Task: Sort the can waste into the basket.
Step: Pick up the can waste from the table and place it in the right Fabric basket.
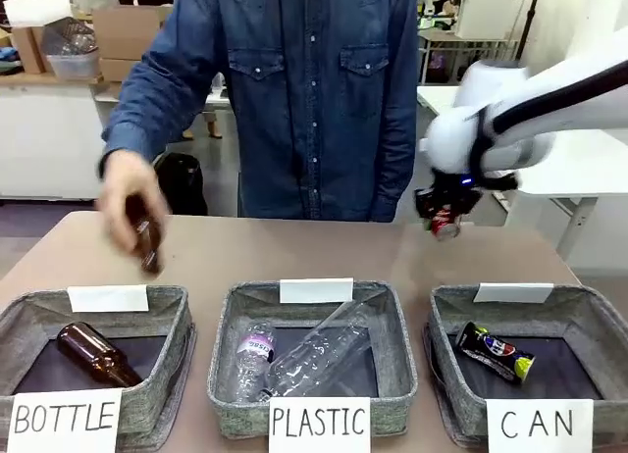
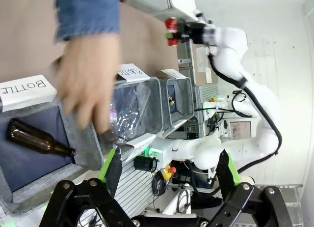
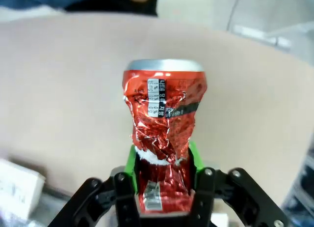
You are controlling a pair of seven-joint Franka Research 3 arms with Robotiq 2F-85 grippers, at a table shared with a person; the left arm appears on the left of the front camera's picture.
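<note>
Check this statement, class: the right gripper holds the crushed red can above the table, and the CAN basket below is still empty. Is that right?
Not quite. The right gripper does hold the crushed red can above the table, but the CAN basket is not empty: the front view shows a dark blue can already lying inside it.

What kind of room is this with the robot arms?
Probably a robot lab set up for a sorting test. Three labelled baskets, like the CAN basket, sit on the table, and the right gripper holds a crushed red can.
</note>
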